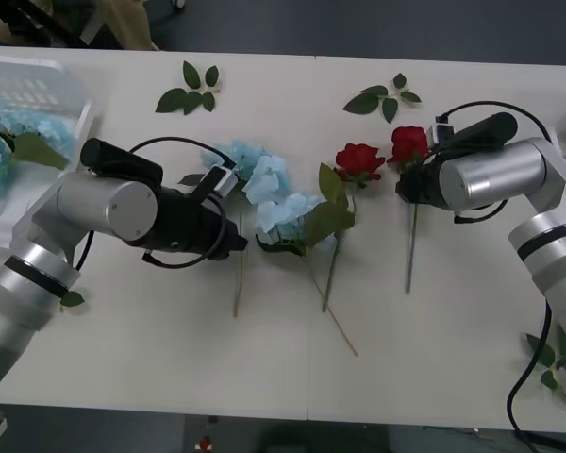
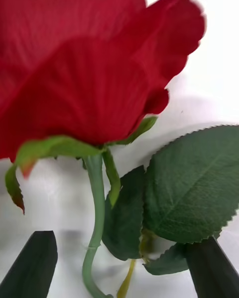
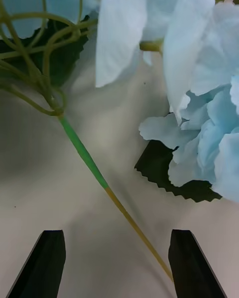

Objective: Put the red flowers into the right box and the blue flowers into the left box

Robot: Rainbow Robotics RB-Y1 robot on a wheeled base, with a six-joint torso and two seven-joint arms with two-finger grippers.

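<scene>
Presently, the left gripper (image 3: 112, 263) sits at centre-left of the white worktop (image 1: 170, 359), fingers spread wide on either side of a blue flowers (image 1: 264, 184) stem. The right gripper (image 2: 119, 268), at right of centre, stands even wider around the stem of the red flowers (image 1: 407, 143). The left box (image 1: 38, 80) at upper left holds blue blooms.

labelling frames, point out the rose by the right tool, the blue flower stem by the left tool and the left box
red rose (image 2: 84, 74), right wrist view, bloom
blue flower stem (image 3: 84, 156), left wrist view, green part
left box (image 1: 75, 90), front view, rim
</scene>
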